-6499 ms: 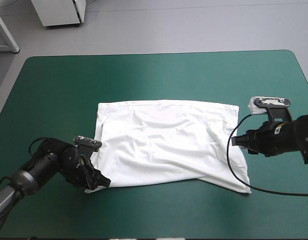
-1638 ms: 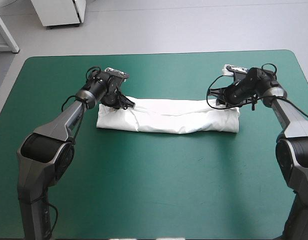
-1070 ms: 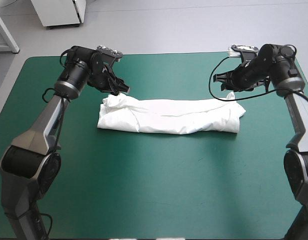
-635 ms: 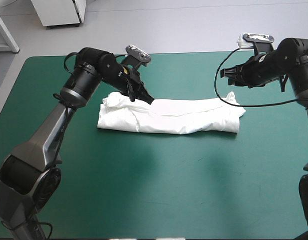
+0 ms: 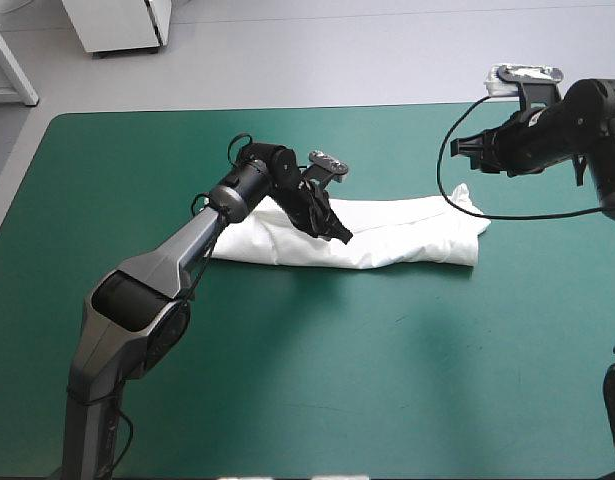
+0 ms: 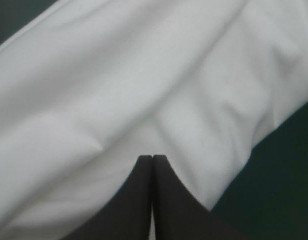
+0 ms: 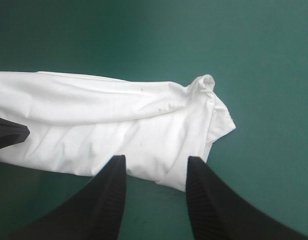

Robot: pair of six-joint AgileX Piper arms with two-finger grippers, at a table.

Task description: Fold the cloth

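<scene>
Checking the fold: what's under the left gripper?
The folded white T-shirt lies under the left gripper, hiding the table there. Whether the shut fingers touch it cannot be seen.

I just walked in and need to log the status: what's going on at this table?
Two robot arms are working on a white T-shirt on the teal-green table. The shirt lies as a long folded band running left to right across the table. The left gripper is low over the band's middle with its fingers shut; no cloth is pinched. The right gripper hangs open above the band's right end, holding nothing.
</scene>
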